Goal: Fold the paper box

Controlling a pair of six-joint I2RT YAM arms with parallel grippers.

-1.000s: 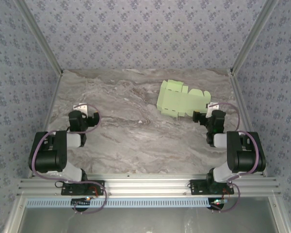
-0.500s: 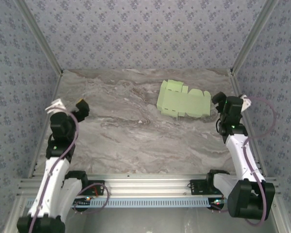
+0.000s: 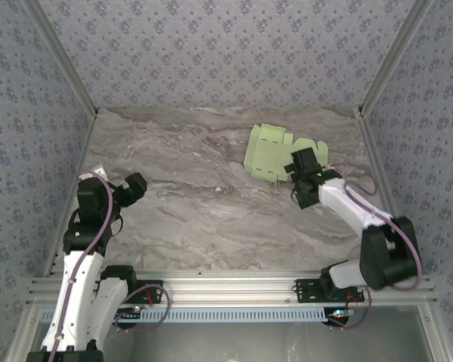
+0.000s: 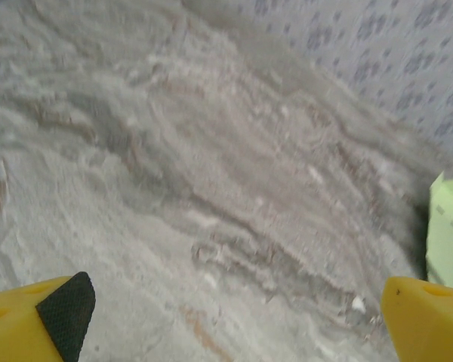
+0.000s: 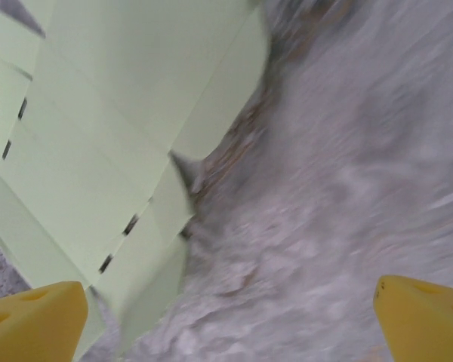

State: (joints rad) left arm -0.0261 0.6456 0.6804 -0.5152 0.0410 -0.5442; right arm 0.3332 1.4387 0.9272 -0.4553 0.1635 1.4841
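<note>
**Paper box.** The paper box (image 3: 266, 154) lies flat and unfolded on the far right part of the table (image 3: 196, 219). It is a pale green card sheet with tabs along its edges. In the right wrist view the paper box (image 5: 98, 136) fills the left half of the picture. Its crease lines and short slits are visible, and one tab at its near edge lifts slightly off the surface. In the left wrist view a corner of the paper box (image 4: 449, 226) appears at the right edge, well apart from that arm.

**Right gripper.** The right gripper (image 3: 300, 160) is positioned over the near right portion of the card. It is not touching the card. In the wrist view the right gripper (image 5: 226, 324) has its jaws spread wide, with nothing held between them. The left yellow fingertip stands over the card edge, and the right one over bare marble.

**Left gripper.** The left gripper (image 3: 119, 183) is raised over the left side of the table. In its wrist view the left gripper (image 4: 234, 324) is also spread wide and holds nothing, with bare marble between the fingertips.

**Surroundings.** Patterned walls (image 3: 211, 53) enclose the table, and an aluminium rail (image 3: 226, 290) carries both arm bases.
</note>
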